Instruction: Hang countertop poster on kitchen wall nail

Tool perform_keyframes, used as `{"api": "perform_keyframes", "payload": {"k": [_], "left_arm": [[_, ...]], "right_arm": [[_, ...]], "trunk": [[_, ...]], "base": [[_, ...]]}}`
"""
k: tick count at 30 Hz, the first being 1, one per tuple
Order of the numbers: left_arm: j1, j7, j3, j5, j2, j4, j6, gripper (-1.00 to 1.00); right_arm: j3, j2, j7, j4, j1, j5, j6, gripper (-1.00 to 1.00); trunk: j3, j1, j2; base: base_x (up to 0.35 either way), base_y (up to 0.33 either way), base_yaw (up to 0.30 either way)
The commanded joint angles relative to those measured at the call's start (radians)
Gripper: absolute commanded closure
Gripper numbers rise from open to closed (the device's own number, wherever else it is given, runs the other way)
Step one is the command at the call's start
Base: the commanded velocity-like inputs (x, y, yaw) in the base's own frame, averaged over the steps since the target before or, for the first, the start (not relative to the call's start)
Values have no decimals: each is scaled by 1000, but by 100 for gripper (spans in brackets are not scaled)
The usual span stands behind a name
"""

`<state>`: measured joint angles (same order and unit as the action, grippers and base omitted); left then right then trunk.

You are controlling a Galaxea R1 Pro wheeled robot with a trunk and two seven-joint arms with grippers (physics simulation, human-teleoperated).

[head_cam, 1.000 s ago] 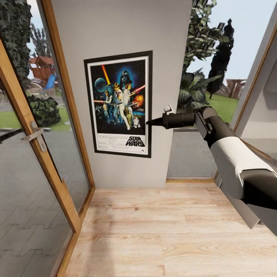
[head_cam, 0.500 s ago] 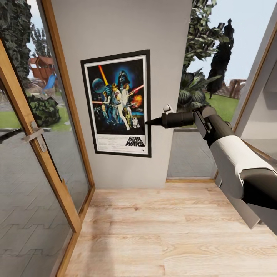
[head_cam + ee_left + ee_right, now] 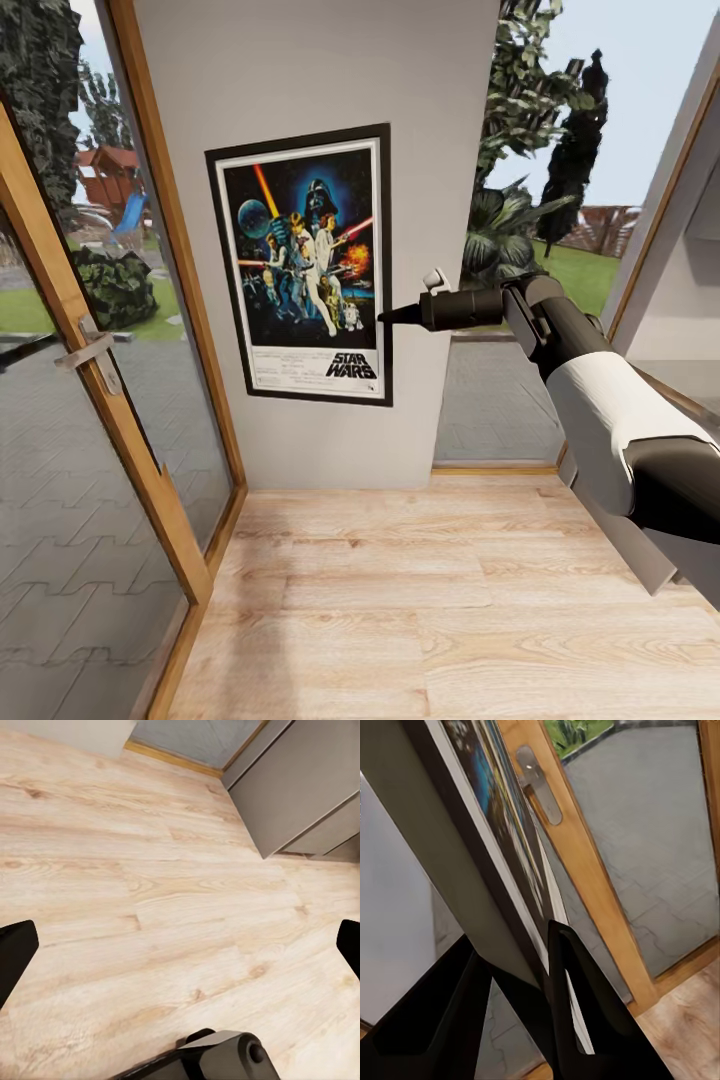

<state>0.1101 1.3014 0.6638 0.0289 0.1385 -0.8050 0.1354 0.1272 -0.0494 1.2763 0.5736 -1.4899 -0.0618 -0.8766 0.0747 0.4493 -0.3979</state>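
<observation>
The poster (image 3: 300, 265) is held upright against the grey wall (image 3: 310, 80), between the glass door (image 3: 90, 400) on one side and the window (image 3: 560, 200) on the other, well above the wood floor (image 3: 400, 600). The right gripper (image 3: 385, 317) has it by the frame's edge nearest the window, about two thirds of the way down; in the right wrist view the two black fingers (image 3: 577, 1012) are closed on that thin black edge, one on the front face and one behind. No nail can be made out on the wall, so I cannot tell whether the frame is hooked yet. This looks like the hanging step: the poster is at the wall and being positioned. The next move likely calls for settling the top of the frame onto the nail, then letting go only once it bears its own weight. The left gripper (image 3: 180, 945) hangs over the floor, its finger tips spread wide and holding nothing.
</observation>
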Motion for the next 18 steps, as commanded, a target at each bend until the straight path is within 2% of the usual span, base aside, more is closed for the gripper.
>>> {"api": "perform_keyframes", "payload": {"k": [1, 18], "left_arm": [[0, 1, 1, 3, 0, -1, 9, -100], [0, 1, 2, 3, 0, 0, 9, -100]], "right_arm": [[5, -1, 0, 2, -1, -7, -8, 100], [5, 0, -2, 8, -1, -7, -7, 100]], "trunk": [[2, 1, -2], [2, 1, -2]], "base": [[0, 0, 0], [0, 0, 0]]}}
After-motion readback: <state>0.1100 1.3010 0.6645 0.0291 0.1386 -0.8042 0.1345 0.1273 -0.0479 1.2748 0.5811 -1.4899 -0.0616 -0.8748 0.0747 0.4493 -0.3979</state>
